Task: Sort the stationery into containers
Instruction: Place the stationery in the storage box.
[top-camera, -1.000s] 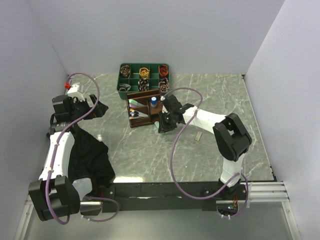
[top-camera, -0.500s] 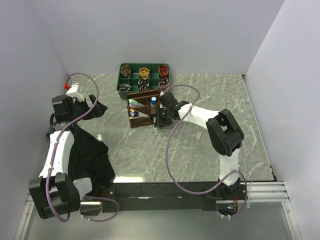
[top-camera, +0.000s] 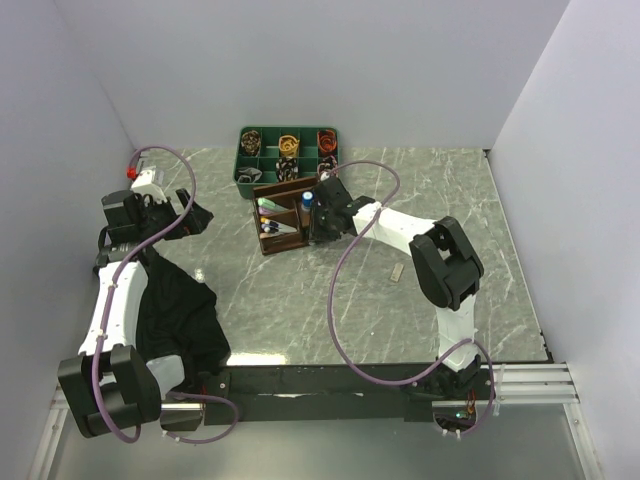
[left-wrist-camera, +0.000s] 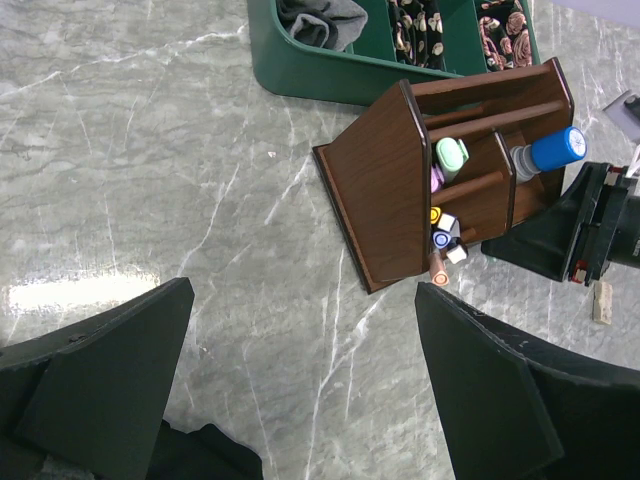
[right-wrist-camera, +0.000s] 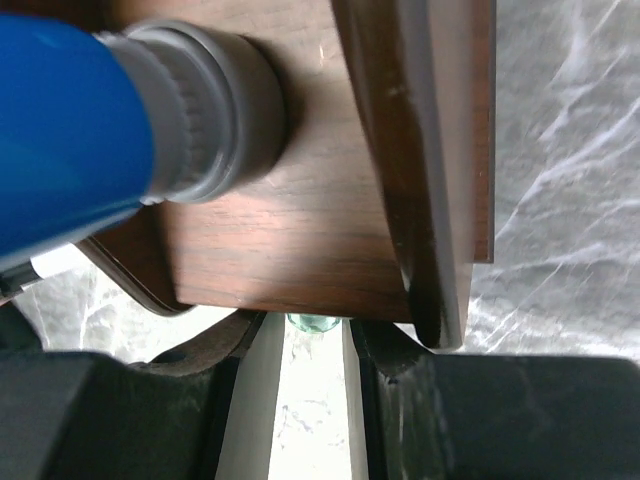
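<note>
The dark brown organiser stands mid-table with several pens lying in its compartments. A blue-capped grey cylinder stands in its right compartment. My right gripper is pressed up to the organiser's right side. It is shut on a white pen whose mint-green tip meets the wooden edge. My left gripper hangs open to the left of the organiser, holding nothing. A flat bar lies on the table to the right.
A green tray of rolled items sits right behind the organiser. A black cloth is heaped at the near left by the left arm. White walls close in the marble table on three sides.
My right gripper has travelled left and back with the pen, from the organiser's front right corner up against its right side. The left arm has hardly moved.
</note>
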